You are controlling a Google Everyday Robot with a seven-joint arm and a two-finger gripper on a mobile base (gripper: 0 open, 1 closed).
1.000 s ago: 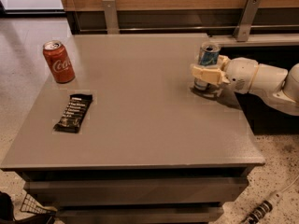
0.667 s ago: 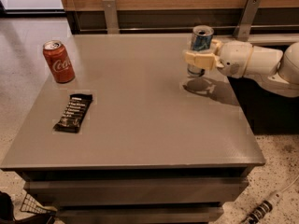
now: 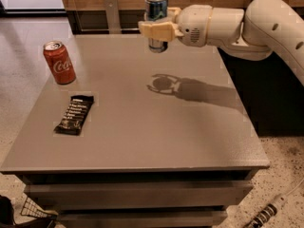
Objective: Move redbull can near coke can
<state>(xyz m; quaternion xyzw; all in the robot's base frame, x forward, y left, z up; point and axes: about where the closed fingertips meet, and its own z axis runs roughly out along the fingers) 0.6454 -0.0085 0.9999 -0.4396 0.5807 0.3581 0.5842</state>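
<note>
The redbull can (image 3: 156,6) is a slim blue-and-silver can held upright in the air above the far middle of the grey table (image 3: 142,137). My gripper (image 3: 158,30) is shut around its middle, with cream fingers (image 3: 152,31) on both sides. Its shadow falls on the tabletop below. The coke can (image 3: 59,62), red with white script, stands upright at the table's far left, well to the left of my gripper.
A dark snack bar wrapper (image 3: 74,115) lies flat on the left side of the table, in front of the coke can. A wooden wall with metal brackets (image 3: 112,13) runs behind the table. A cable lies on the floor at lower right.
My gripper has lifted the redbull can off the table's right side and carried it up and to the left. The coke can and the snack bar have not moved.
</note>
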